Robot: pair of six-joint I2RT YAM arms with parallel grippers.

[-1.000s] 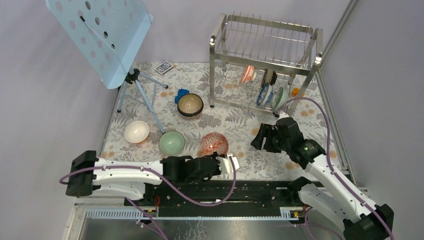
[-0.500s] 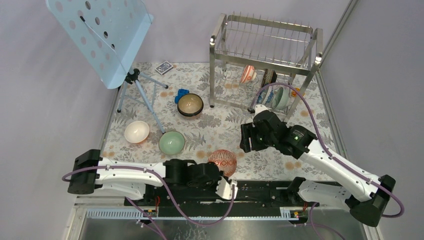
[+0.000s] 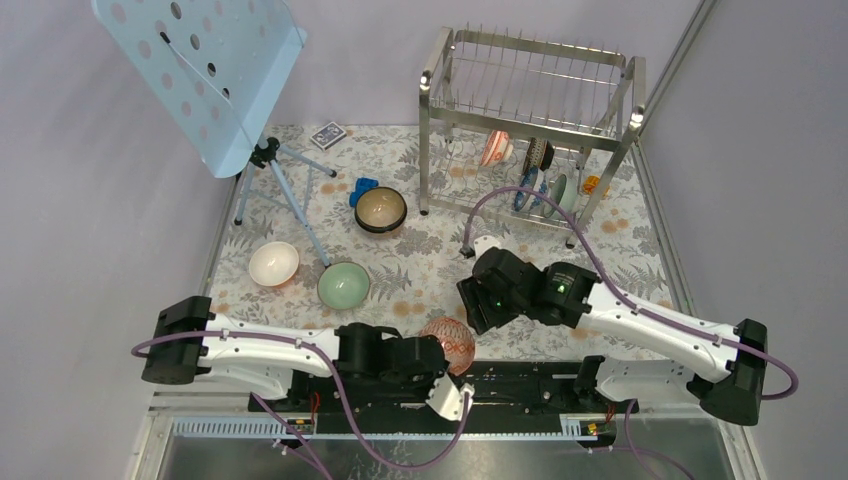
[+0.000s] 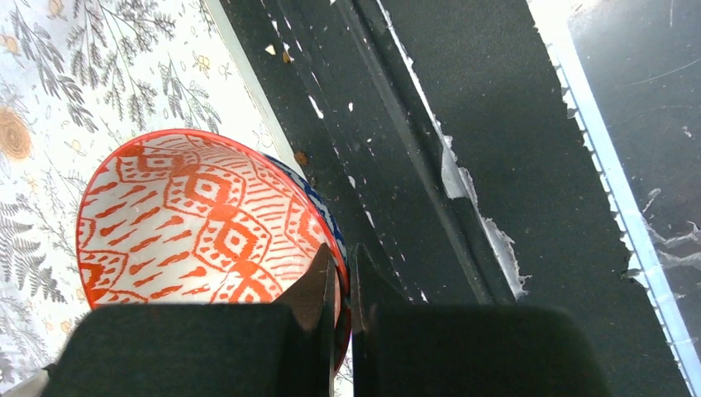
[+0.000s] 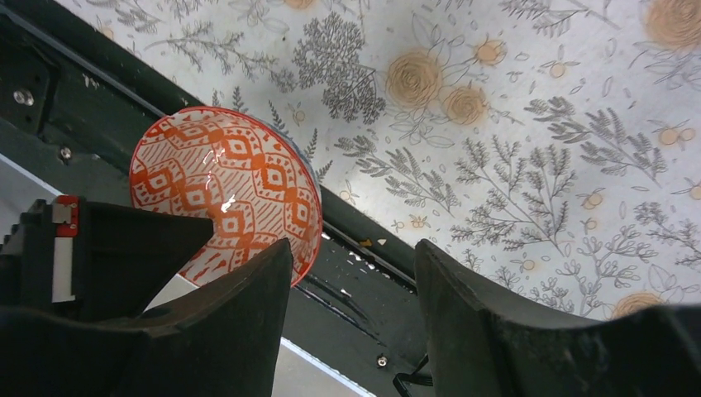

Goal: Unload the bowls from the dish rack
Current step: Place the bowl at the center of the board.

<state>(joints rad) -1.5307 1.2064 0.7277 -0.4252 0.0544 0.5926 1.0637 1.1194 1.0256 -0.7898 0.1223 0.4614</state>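
At the mat edge, left hand pinches orange-red bowl by its rim; right hand spread.

A: Free path to the dish rack?
B: Middle of counter open. Left side blocked: stand tripod, white bowl, pale green bowl, brown bowl. Near edge tight: right hand hangs beside the orange-red bowl pinched by left hand.

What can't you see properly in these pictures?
- Top view: the bowls in the dish rack are tiny and crossed by its wires and a purple cable, so their number is unclear.
- Left wrist view: the left claw covers the near rim of the orange-red patterned bowl.
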